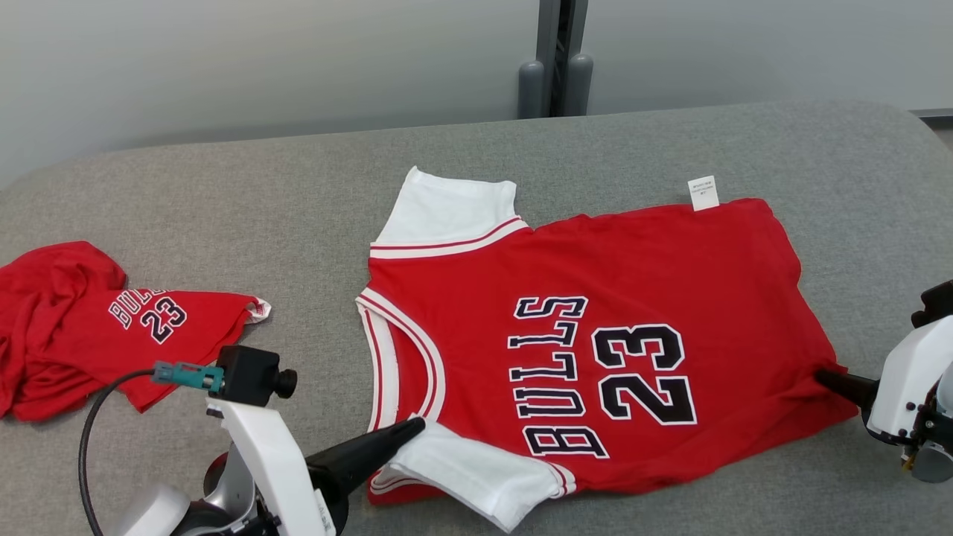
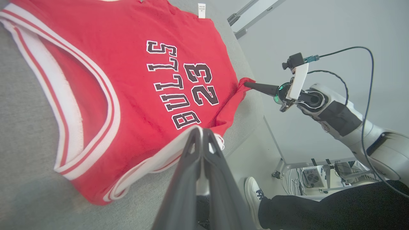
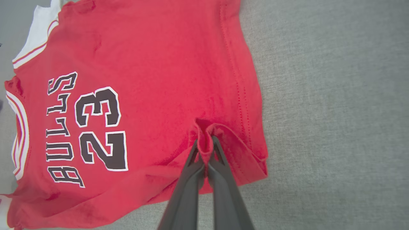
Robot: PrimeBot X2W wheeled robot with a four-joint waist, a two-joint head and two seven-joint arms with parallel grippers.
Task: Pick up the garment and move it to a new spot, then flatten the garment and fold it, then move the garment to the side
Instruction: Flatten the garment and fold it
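Currently the garment [image 1: 595, 335] lies spread on the grey surface [image 1: 223, 223], print up. My left gripper [image 1: 415, 427] is clenched on its near white sleeve [image 1: 476, 469], my right gripper [image 1: 825, 376] on the hem [image 3: 252, 140]. I judge both pinches should rise level, edge taut.

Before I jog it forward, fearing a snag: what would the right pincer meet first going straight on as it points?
The red jersey: the right pincer is shut on a pinch of its hem, with more flat jersey cloth likely ahead.
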